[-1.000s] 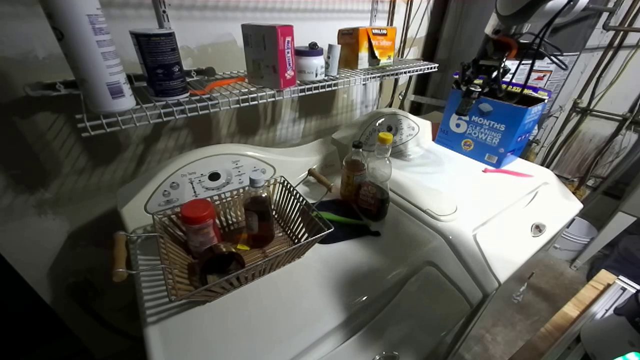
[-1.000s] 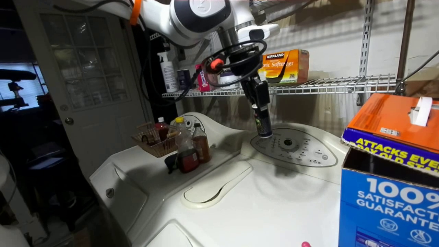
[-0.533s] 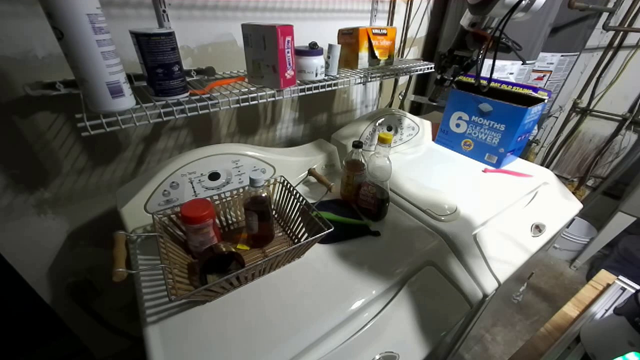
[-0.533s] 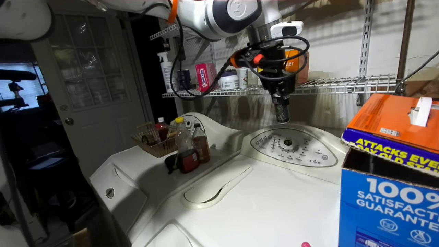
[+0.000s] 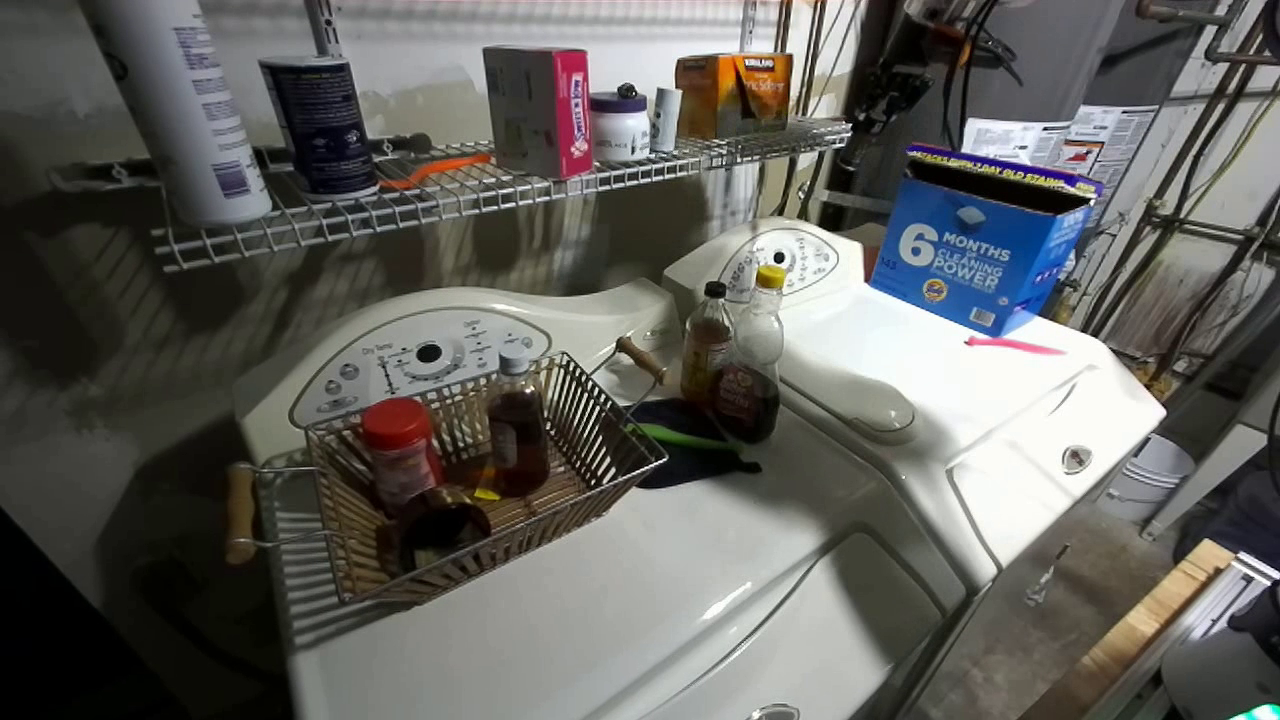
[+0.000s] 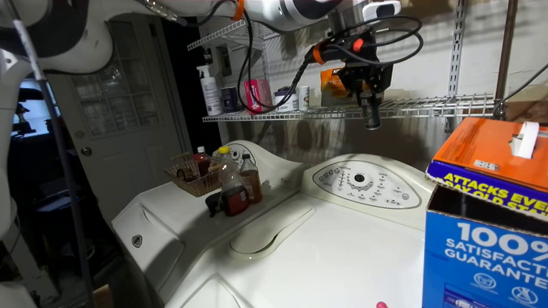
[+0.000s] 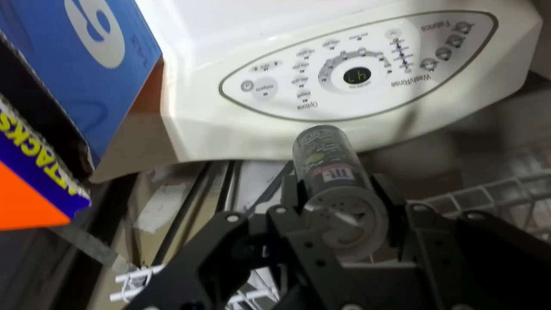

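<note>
Currently, gripper (image 7: 340, 193): pinching spice shaker (image 7: 325, 153) at one end; could tilt.
Wire shelf (image 6: 436, 113), beside gripper: possible knock if crowded.

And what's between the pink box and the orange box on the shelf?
A purple-lidded white jar and a slim white canister, as both exterior views show.

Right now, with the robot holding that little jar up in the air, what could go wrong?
The jar might slip, since only the gripper holds it, and could land on the washer's control panel or behind it. It might bump the wire shelf, which looks close. And the dangling black cable might snag on something.
</note>
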